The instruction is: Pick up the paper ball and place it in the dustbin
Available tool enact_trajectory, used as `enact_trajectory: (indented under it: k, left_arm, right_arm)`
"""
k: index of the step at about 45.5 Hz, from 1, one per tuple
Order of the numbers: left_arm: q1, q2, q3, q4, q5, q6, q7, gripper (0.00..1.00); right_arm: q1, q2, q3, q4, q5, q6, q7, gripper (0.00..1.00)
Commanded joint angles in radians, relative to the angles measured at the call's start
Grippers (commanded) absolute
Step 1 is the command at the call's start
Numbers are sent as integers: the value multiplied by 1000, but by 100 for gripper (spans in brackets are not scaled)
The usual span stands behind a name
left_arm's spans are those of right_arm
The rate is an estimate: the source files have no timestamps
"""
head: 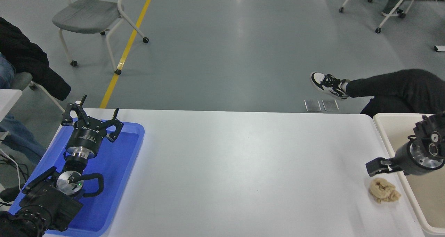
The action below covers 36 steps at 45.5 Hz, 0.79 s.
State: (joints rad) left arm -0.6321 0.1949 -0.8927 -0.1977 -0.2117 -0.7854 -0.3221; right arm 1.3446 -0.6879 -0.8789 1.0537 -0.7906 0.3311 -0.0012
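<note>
The right gripper (374, 167) hangs just above and beside the paper ball (384, 191), not touching it; whether its fingers are apart or together cannot be told from this angle. The ball lies on the white table (243, 167) near the right edge, just beside the dustbin (386, 124). The left gripper (91, 117) is parked over the blue tray (132, 136), fingers spread apart

Grey floor (222, 49), wheeled chair (92, 16), perhaps glare.
</note>
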Motion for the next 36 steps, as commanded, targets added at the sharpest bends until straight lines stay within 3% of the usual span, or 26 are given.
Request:
enact_trajectory:
  k: [1, 36]
  left_arm:
    - [0, 1, 0, 0, 0, 0, 0, 100]
    - [-1, 0, 0, 0, 0, 0, 0, 100]
  right_arm:
    - [-179, 7, 103, -135, -45, -35, 0, 100]
    - [-280, 53, 218, -218, -42, -50, -2, 100]
